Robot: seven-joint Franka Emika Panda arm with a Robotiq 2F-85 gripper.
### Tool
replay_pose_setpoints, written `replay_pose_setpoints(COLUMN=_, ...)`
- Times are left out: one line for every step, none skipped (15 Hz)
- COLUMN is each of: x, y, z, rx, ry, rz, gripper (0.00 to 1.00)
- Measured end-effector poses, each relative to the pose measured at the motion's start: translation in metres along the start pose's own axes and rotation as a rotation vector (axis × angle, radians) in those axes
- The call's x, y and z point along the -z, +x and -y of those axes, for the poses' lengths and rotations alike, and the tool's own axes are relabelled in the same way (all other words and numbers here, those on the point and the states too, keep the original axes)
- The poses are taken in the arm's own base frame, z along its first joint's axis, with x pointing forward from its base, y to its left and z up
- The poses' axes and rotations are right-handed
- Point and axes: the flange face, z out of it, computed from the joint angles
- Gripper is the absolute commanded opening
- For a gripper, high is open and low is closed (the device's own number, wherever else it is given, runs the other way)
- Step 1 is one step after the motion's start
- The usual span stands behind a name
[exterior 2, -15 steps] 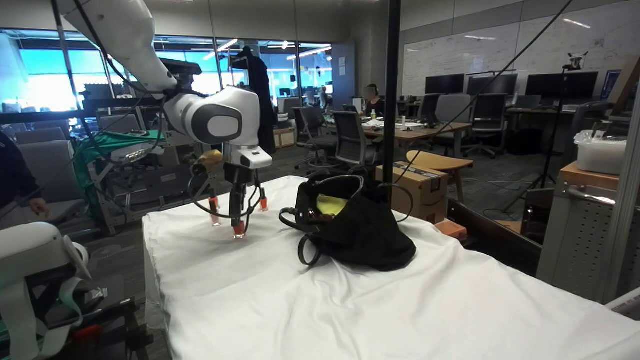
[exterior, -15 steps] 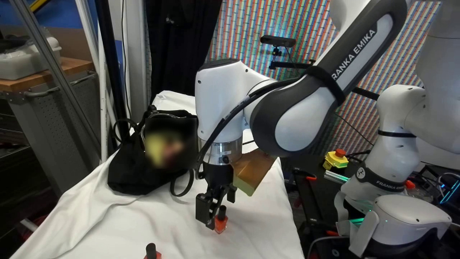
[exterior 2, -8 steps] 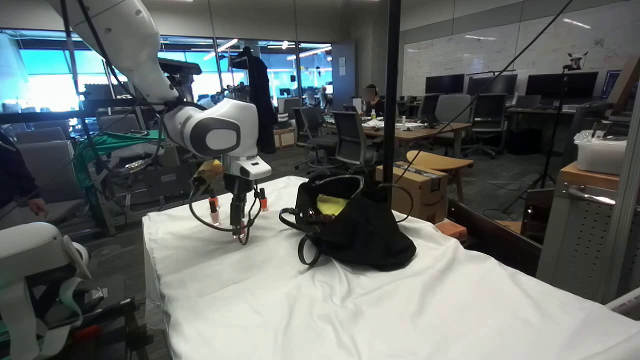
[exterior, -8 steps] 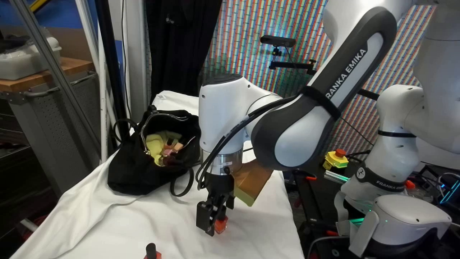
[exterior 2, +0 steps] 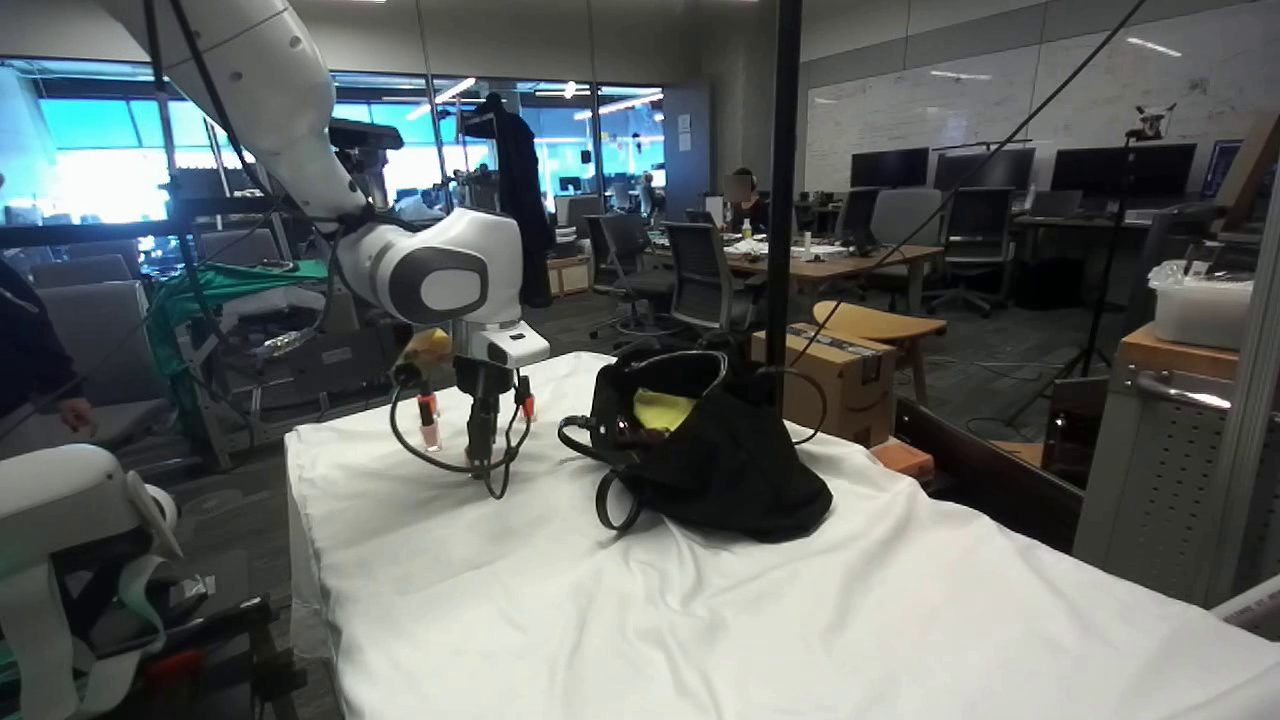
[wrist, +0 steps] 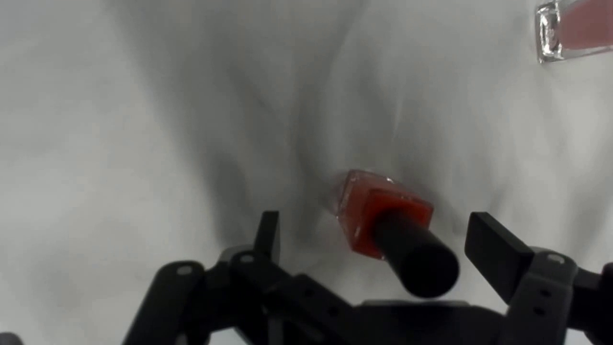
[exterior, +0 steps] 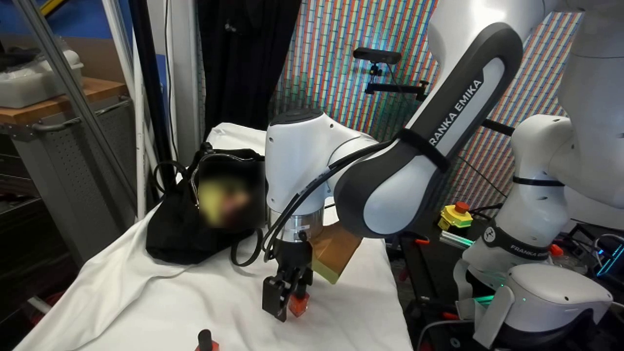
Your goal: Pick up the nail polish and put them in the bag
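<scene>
A nail polish bottle with an orange-red body [exterior: 299, 305] and black cap stands on the white cloth between my gripper's fingers. In the wrist view, my open gripper [wrist: 378, 239] has one finger on each side of this bottle [wrist: 357, 206], with gaps to both. The gripper also shows low over the cloth in an exterior view [exterior: 291, 292]. Another bottle [exterior: 207, 346] is cut off at the bottom edge. Two other bottles [exterior 2: 429, 425] [exterior 2: 528, 402] stand behind the gripper in an exterior view. The black bag [exterior 2: 740, 475] lies open, yellowish-green inside; its inside is blurred in an exterior view [exterior: 180, 239].
The white cloth [exterior: 351, 312] covers the table and has folds. The bag's looped strap [exterior: 248, 251] lies on the cloth on the gripper's side. A pinkish bottle [wrist: 586, 24] shows at the wrist view's top right. Another robot arm [exterior: 526, 243] stands beyond the table's edge.
My gripper has come down around the standing bottle, so its cap is now between the fingers. The bottle, the others and the bag have not visibly moved.
</scene>
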Motion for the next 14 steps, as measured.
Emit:
replay_pose_setpoints(x=-0.002, y=0.001, z=0.000, rx=-0.001, ry=-0.002, rz=0.002, gripper=1.00)
replay_pose_setpoints(x=-0.005, y=0.002, z=-0.001, rx=-0.002, ry=-0.004, rz=0.005, gripper=1.00)
replay_pose_setpoints(x=-0.008, y=0.003, z=-0.001, rx=-0.002, ry=-0.007, rz=0.008, gripper=1.00)
replay_pose_setpoints(x=-0.010, y=0.004, z=-0.001, rx=-0.002, ry=-0.009, rz=0.012, gripper=1.00)
replay_pose_setpoints(x=-0.013, y=0.004, z=-0.001, rx=-0.002, ry=-0.011, rz=0.016, gripper=1.00)
replay_pose_setpoints(x=-0.015, y=0.004, z=-0.001, rx=-0.002, ry=-0.014, rz=0.019, gripper=1.00)
replay_pose_setpoints(x=-0.017, y=0.004, z=0.000, rx=-0.001, ry=-0.016, rz=0.021, gripper=1.00)
replay_pose_setpoints(x=-0.017, y=0.004, z=0.000, rx=0.000, ry=-0.016, rz=0.021, gripper=1.00)
replay_pose_setpoints(x=-0.016, y=0.004, z=0.001, rx=0.001, ry=-0.016, rz=0.021, gripper=1.00)
replay_pose_setpoints(x=-0.016, y=0.004, z=0.002, rx=0.003, ry=-0.017, rz=0.020, gripper=1.00)
replay_pose_setpoints(x=-0.016, y=0.004, z=0.002, rx=0.005, ry=-0.017, rz=0.018, gripper=1.00)
replay_pose_setpoints(x=-0.015, y=0.004, z=0.003, rx=0.008, ry=-0.018, rz=0.015, gripper=1.00)
replay_pose_setpoints(x=-0.015, y=0.004, z=0.004, rx=0.015, ry=-0.022, rz=0.009, gripper=1.00)
replay_pose_setpoints(x=-0.014, y=0.004, z=0.005, rx=0.023, ry=-0.028, rz=0.003, gripper=1.00)
